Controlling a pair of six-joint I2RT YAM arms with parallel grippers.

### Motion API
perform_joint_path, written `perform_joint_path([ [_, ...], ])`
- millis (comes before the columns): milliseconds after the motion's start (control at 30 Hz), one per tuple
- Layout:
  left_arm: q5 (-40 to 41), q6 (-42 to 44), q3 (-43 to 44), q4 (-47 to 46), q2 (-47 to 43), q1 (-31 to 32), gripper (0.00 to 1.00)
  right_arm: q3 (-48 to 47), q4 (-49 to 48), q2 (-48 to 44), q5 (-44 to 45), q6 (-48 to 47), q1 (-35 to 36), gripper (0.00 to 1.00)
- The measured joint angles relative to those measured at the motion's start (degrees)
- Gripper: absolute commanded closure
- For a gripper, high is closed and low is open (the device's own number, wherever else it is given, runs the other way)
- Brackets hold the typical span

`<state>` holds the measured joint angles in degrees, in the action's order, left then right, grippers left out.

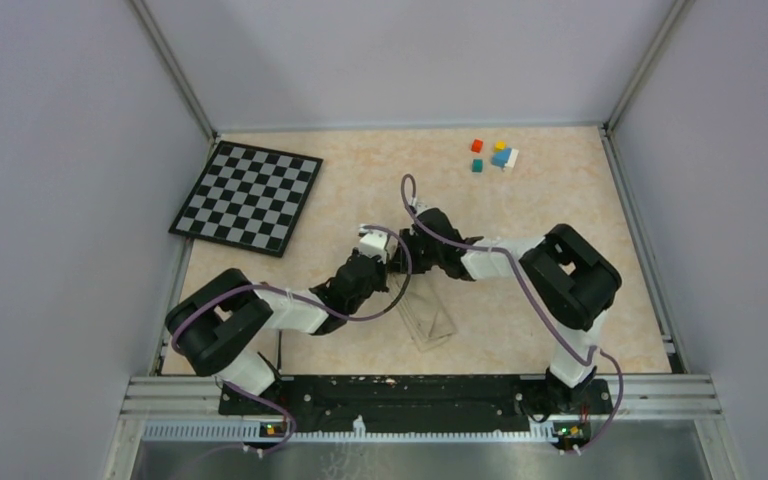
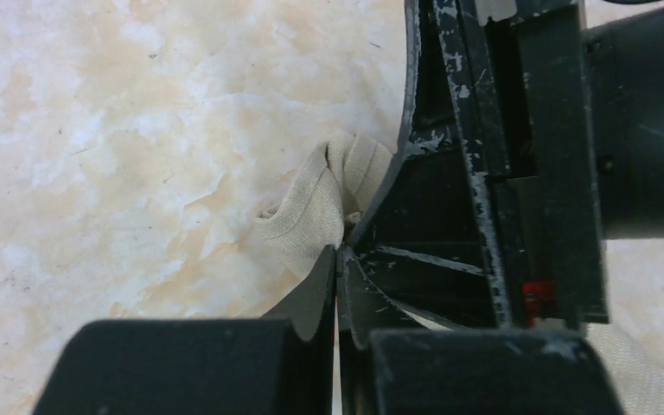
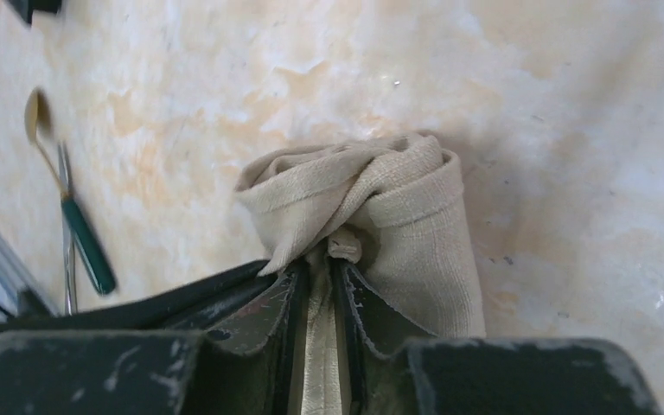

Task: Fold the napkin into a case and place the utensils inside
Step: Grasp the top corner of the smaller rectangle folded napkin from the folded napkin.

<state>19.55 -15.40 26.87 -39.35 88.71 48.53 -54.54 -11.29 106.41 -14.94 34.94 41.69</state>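
Top external: both arms reach to the middle of the tabletop, wrists nearly meeting. Napkin shows as a pale narrow strip running from under the wrists toward the near edge; cannot tell whether that part lies flat or is lifted. Checkerboard sits far left and cubes at the back, right of centre, both well apart from the arms.

Left wrist: left pincer is closed tight, tips pinching a bunched, twisted corner of the cloth. The bunch sticks out past the tips, over bare tabletop. The right arm's black body fills the right side of this view, just beside the bunch, maybe touching; cannot tell for sure.

Right wrist: right pincer is narrow and clamped on cloth, with a fold running down between its fingers. A crumpled, rolled wad bulges past the tips and casts a shadow on the tabletop.

Utensils lie at the left edge of the right wrist view, on the bare tabletop and apart from the napkin. One has a teal-green handle and a small round tan head, with a thin pale shaft alongside. They lie close together, roughly parallel. None is in or on the cloth.
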Motion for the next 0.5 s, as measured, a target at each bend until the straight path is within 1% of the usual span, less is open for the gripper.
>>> perform_joint_path([
  [67,0.07,-0.55,0.0,-0.09,0.0,0.0,1.0,0.68,-1.46,-0.33,5.73,5.03,0.98,0.87],
  [100,0.09,-0.85,-0.07,-0.13,0.0,0.0,1.0,2.54,-4.11,-0.94,7.93,8.02,1.22,0.87],
  [167,-0.09,-1.42,-0.31,-0.17,-0.2,0.07,1.0,6.86,-8.04,-2.58,9.6,14.03,0.52,0.85],
  [300,-0.11,-1.6,-0.46,-0.22,-0.22,0.13,1.0,5.51,-8.07,-1.6,8.66,18.95,-1.46,0.83],
  [500,0.22,-1.66,-0.46,-0.42,-0.2,0.13,1.0,2.97,-11.98,2.71,4.31,21.68,-1.33,0.76],
])
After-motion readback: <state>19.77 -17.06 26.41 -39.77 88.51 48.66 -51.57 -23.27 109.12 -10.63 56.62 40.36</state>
